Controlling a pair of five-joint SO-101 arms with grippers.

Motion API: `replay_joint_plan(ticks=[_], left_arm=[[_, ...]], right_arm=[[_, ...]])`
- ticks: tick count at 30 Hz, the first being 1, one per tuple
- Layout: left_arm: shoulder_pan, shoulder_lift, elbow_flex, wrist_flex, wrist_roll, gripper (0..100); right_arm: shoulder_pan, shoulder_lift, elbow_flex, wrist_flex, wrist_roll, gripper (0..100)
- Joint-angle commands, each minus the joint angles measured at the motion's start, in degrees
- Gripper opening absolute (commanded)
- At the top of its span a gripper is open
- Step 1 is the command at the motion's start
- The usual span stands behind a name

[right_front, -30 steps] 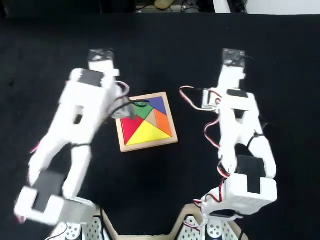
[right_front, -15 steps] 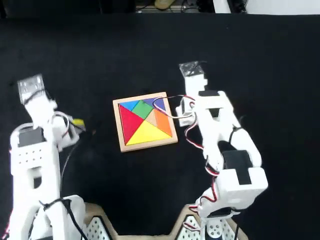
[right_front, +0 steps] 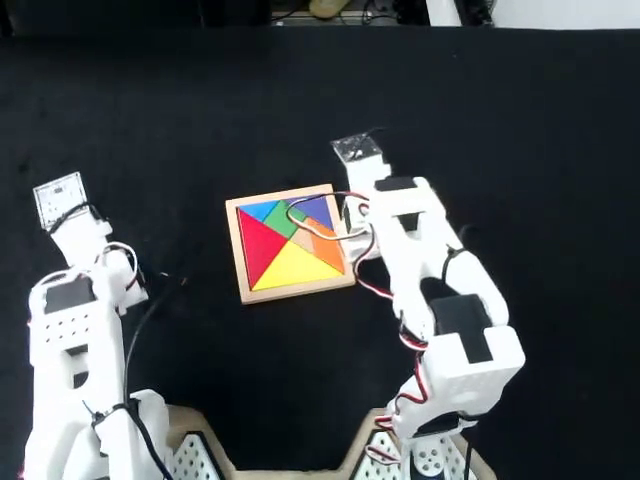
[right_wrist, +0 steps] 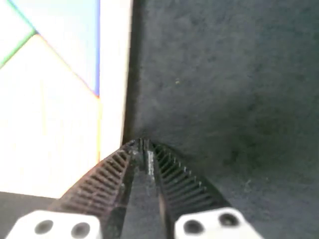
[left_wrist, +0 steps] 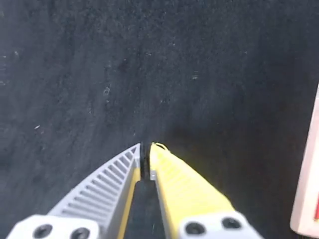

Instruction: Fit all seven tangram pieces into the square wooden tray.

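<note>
The square wooden tray (right_front: 243,290) lies mid-table, filled edge to edge with the tangram pieces: red (right_front: 258,252), yellow (right_front: 295,267), blue (right_front: 262,211), green (right_front: 287,220), purple (right_front: 318,208), orange (right_front: 325,245) and a small tan one (right_front: 303,238). My right arm (right_front: 420,250) stands at the tray's right side. Its gripper (right_wrist: 144,143) is shut and empty, with its tips on the black cloth right beside the tray's rim (right_wrist: 114,74). My left arm (right_front: 75,310) is off to the left. Its gripper (left_wrist: 145,147) is shut on nothing over bare cloth, a good way from the tray edge (left_wrist: 306,189).
A black cloth (right_front: 520,150) covers the whole table. Loose red and white wires (right_front: 340,232) from the right arm hang over the tray's right part. Both arm bases (right_front: 290,455) sit at the near edge.
The left arm has swung away from the tray out to the left side of the table. The right arm has moved in to the tray's right edge.
</note>
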Motion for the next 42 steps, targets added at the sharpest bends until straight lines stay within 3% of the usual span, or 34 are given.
replay_joint_plan(ticks=[1,14,22,28,32,37,42], left_arm=[[-0.75,-1.14,3.38,-9.67,-0.18,3],[-0.48,-1.05,4.53,-11.6,-0.09,3],[2.07,-1.67,4.44,-10.55,-0.09,3],[6.73,-1.76,-10.33,1.85,-0.18,3],[6.46,-1.76,-27.21,13.98,-0.18,3],[6.55,-1.76,-47.43,29.98,-0.18,3],[6.55,-2.81,-65.1,40.35,-0.18,3]], right_arm=[[-3.52,-0.22,-1.54,1.85,-1.05,1.1],[-7.38,-0.57,-2.15,2.02,-7.74,1.1],[1.32,-21.85,-6.37,16.35,-8.0,1.1],[1.85,-49.27,-6.37,19.78,-7.12,1.1],[1.76,-64.84,-6.55,19.69,-0.62,1.1],[1.85,-78.29,-6.55,19.78,2.11,1.1],[1.85,-90.07,-7.08,18.37,1.85,1.1]])
